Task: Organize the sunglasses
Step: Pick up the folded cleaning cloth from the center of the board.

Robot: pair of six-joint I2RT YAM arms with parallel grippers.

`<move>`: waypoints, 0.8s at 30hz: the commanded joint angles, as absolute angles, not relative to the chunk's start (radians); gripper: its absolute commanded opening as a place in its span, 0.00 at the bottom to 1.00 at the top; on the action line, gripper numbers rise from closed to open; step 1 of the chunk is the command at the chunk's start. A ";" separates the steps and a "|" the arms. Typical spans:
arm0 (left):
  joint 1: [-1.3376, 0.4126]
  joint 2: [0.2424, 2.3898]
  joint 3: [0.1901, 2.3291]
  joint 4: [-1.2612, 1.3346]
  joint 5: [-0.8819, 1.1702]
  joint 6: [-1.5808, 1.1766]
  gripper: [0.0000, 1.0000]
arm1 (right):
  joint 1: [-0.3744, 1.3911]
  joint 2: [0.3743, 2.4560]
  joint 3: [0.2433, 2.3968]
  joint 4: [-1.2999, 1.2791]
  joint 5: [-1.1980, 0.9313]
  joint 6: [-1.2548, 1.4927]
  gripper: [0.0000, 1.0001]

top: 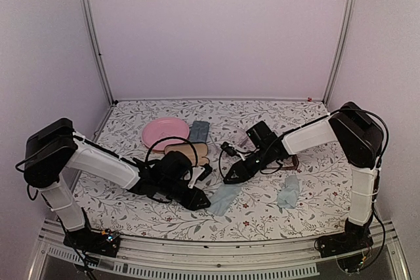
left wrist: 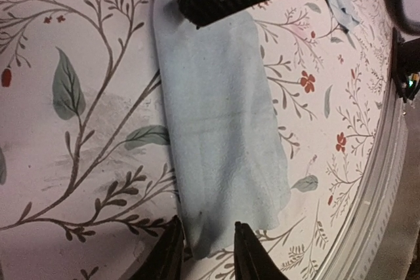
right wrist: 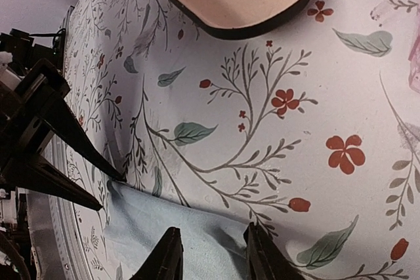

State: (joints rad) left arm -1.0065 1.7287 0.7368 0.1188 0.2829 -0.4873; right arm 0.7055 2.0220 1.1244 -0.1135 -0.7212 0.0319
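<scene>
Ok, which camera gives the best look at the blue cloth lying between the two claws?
The left wrist view: the cloth fills the middle of the frame, nearly whole. The right wrist view catches only one end at its bottom edge; the top view shows it small and distant.

Plain lilac walls [top: 216, 31] and metal corner posts [top: 94, 31] enclose a floral-covered table [top: 315, 211].
</scene>
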 commanded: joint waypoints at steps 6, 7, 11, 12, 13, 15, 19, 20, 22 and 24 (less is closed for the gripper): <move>-1.024 1.754 0.742 0.059 0.266 -0.497 0.21 | 0.703 2.036 1.117 -0.143 -0.755 -0.028 0.30; -1.026 1.753 0.742 0.056 0.265 -0.498 0.20 | 0.703 2.036 1.117 -0.144 -0.755 -0.029 0.30; -1.026 1.755 0.748 0.046 0.256 -0.494 0.17 | 0.703 2.027 1.114 -0.147 -0.753 -0.030 0.29; -1.027 1.756 0.751 0.043 0.255 -0.493 0.16 | 0.703 2.027 1.113 -0.149 -0.754 -0.031 0.29; -1.026 1.755 0.753 0.041 0.254 -0.491 0.15 | 0.703 2.025 1.114 -0.148 -0.755 -0.030 0.29; -1.027 1.756 0.760 0.035 0.251 -0.486 0.14 | 0.703 2.026 1.113 -0.144 -0.757 -0.030 0.27; -1.026 1.753 0.768 0.020 0.238 -0.477 0.14 | 0.703 2.034 1.113 -0.129 -0.768 -0.023 0.16; -1.026 1.751 0.769 0.018 0.237 -0.476 0.15 | 0.703 2.034 1.111 -0.126 -0.771 -0.022 0.13; -1.026 1.749 0.770 0.017 0.236 -0.474 0.17 | 0.703 2.031 1.107 -0.122 -0.777 -0.022 0.08; -1.026 1.748 0.770 0.020 0.239 -0.474 0.21 | 0.703 2.021 1.102 -0.119 -0.779 -0.021 0.04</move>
